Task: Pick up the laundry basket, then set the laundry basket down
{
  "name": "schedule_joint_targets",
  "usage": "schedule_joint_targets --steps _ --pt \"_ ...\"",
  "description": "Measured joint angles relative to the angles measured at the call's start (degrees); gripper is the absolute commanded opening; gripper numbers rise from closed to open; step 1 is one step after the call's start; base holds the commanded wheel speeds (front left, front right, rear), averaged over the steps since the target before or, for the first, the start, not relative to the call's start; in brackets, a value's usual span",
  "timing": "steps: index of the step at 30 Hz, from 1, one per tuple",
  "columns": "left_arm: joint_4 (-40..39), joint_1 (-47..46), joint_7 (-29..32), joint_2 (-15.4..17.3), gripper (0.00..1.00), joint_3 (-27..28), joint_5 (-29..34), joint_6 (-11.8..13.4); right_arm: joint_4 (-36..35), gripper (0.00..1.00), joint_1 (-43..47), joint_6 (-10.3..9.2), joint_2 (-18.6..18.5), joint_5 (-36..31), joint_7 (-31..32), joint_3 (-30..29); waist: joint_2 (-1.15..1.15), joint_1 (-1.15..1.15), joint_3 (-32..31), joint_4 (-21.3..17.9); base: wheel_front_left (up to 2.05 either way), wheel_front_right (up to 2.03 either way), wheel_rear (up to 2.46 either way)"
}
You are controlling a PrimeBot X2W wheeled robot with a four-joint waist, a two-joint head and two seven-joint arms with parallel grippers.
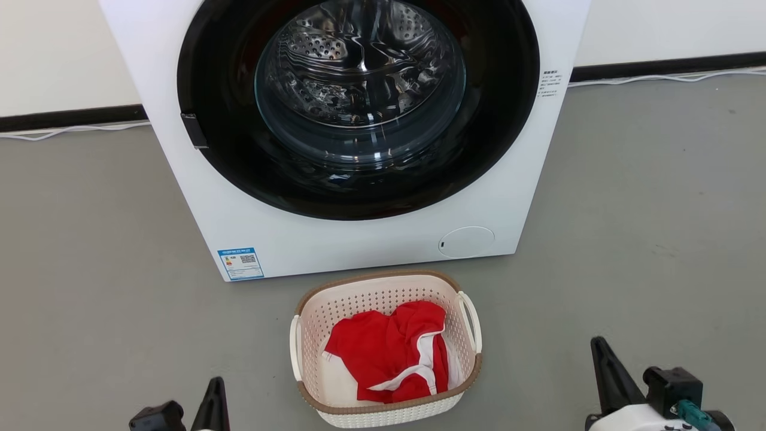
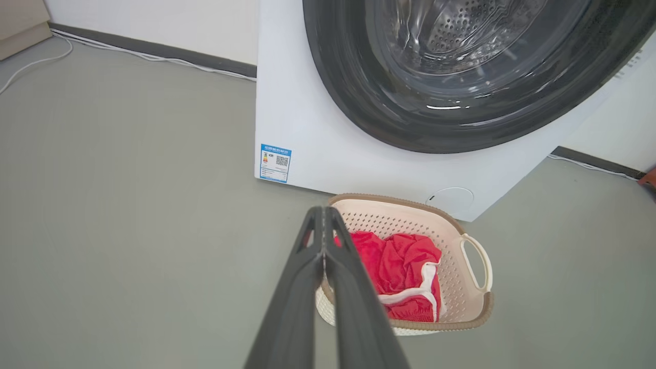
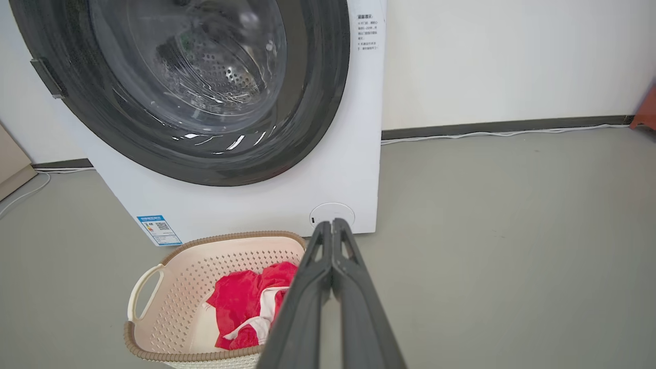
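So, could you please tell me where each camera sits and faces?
Head view: on the head, looking down at the laundry basket before the washing machine; left gripper and right gripper at bottom corners.
Left wrist view: left of the basket, looking along its shut gripper.
Right wrist view: right of the basket, along its shut gripper.
All share basket, red garment, machine.

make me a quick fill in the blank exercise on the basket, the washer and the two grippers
1. The basket holds a crumpled ____ garment.
2. Its woven-look rim is ____, and it stands in front of the washer.
3. The left gripper and the right gripper both have their fingers ____.
4. In the head view, the washer's blue label is at its lower ____ corner.

Missing words: red; brown; shut; left
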Motion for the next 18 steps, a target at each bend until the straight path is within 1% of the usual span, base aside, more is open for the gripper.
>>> schedule_joint_targets --steps 9,18 --pt "-0.3 0.4 1.7 0.0 0.0 0.2 -4.9 -0.1 -0.2 0.0 0.3 0.0 0.1 6.3 1.5 -0.1 0.0 0.02 -0.1 0.3 0.0 0.0 0.0" --pt "-1.1 0.3 3.0 0.0 0.0 0.5 -10.5 -1.0 -1.2 0.0 0.3 0.0 0.1 12.7 3.0 -0.2 0.0 0.02 0.0 0.7 0.0 0.0 0.0"
